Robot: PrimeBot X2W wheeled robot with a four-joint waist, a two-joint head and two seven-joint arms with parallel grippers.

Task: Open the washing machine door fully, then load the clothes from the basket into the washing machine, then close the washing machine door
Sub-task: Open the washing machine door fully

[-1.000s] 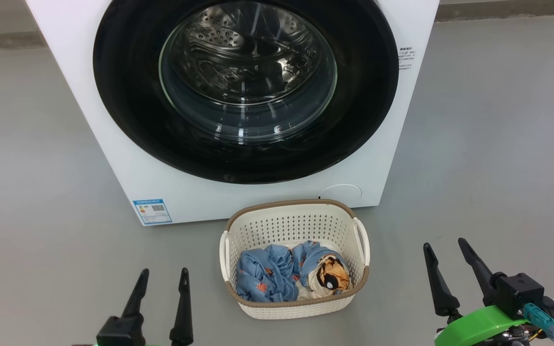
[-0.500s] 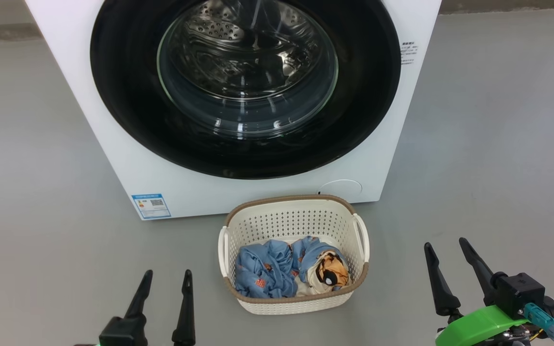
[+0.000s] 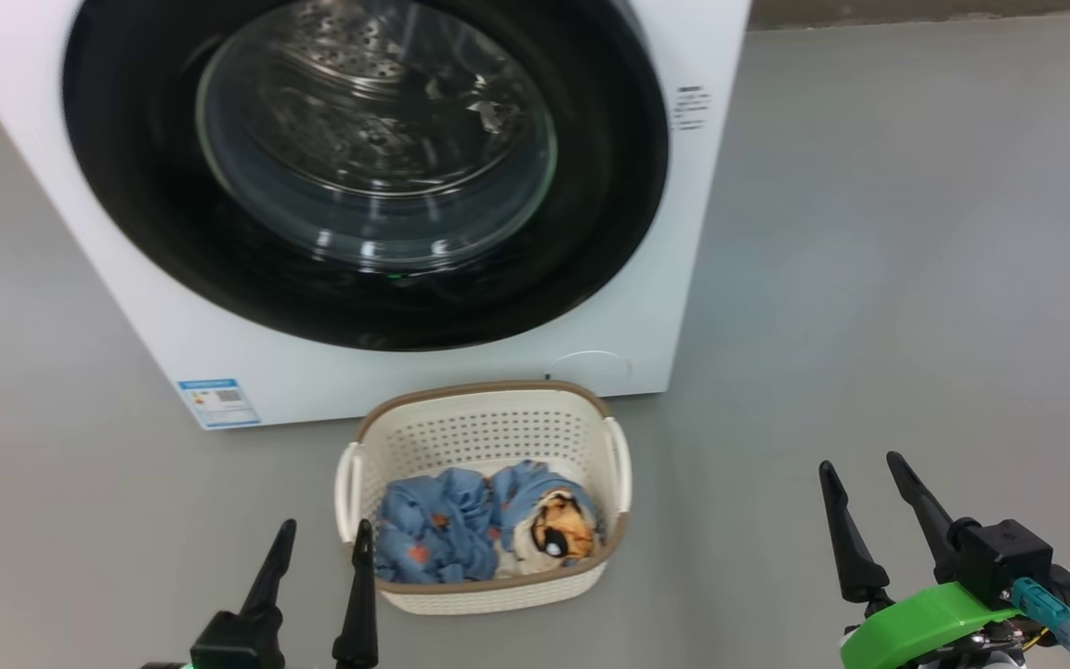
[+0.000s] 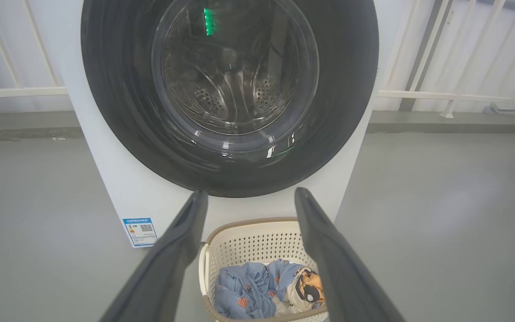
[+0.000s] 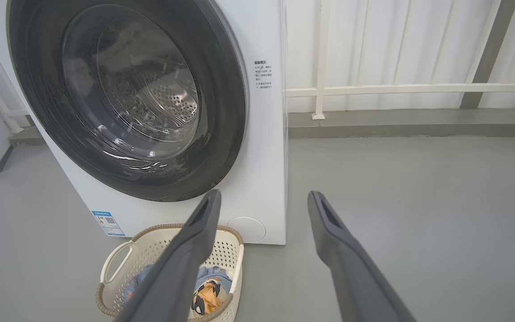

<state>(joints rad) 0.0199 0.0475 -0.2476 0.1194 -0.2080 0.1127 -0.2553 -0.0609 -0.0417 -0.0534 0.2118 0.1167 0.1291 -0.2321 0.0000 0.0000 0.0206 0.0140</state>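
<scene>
Your left tool (image 3: 325, 525) and right tool (image 3: 858, 462) hover low, fingers apart, holding nothing. Washing machine door (image 3: 126, 214) shut. Basket (image 3: 489, 429) with clothes (image 3: 437, 530) sits on floor (image 3: 869, 279), just before washing machine (image 3: 651, 307).

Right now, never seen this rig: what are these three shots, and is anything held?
A two-armed wheeled robot faces a washing machine. One shot comes from its head, looking down: the left fingers show lower left, the right fingers lower right, both pairs spread and empty. The other two come from wrist cameras, each looking along its own arm's pair. On the grey floor sits a basket holding the clothes. The washing machine door is shut.
</scene>
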